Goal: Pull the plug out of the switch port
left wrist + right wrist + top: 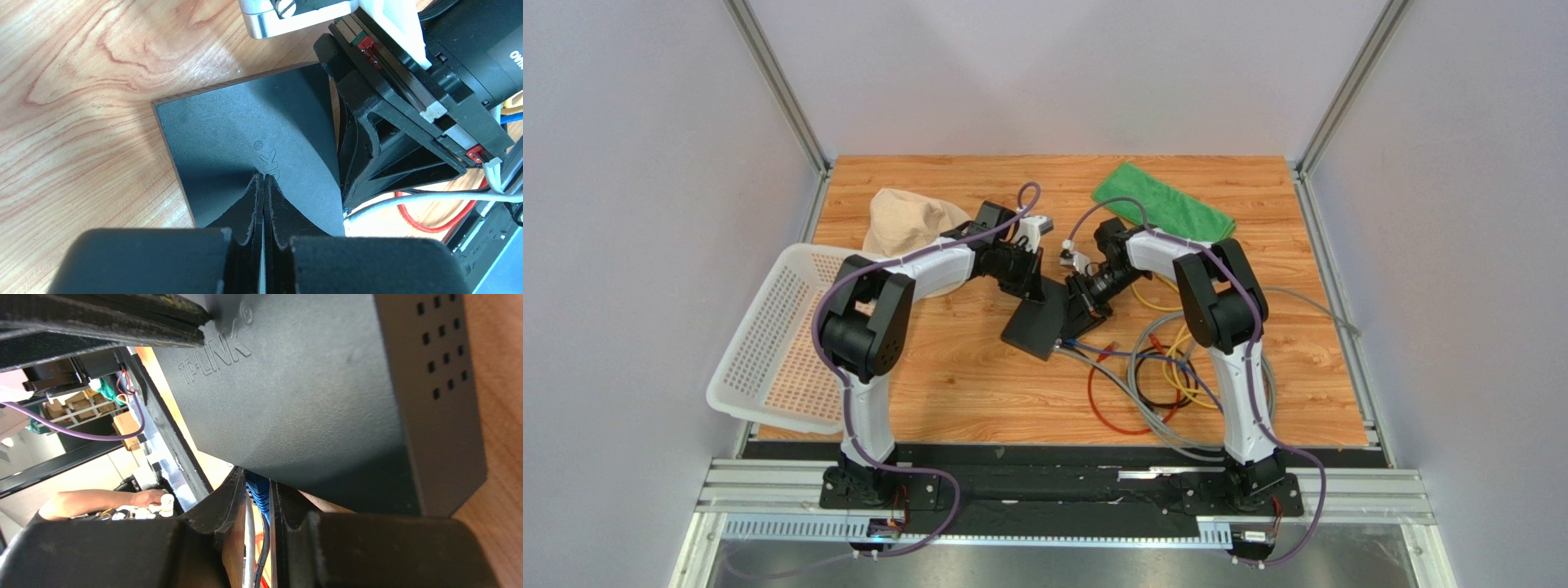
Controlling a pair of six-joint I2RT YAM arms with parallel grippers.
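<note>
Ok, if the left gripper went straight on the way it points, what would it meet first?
The switch: the left gripper, jaws shut, has its tips on or just above the matte top face by the logo; contact is hard to judge. The right gripper is shut on the blue plug.

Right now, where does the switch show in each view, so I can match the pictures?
Top external: switch at the centre of the table.
Left wrist: switch fills the middle; the shut left claw rests its tips on its top.
Right wrist: switch fills the upper right; blue plug at its lower edge, inside the right claw.
Shared landmark: the left claw on the switch top by the logo.
</note>
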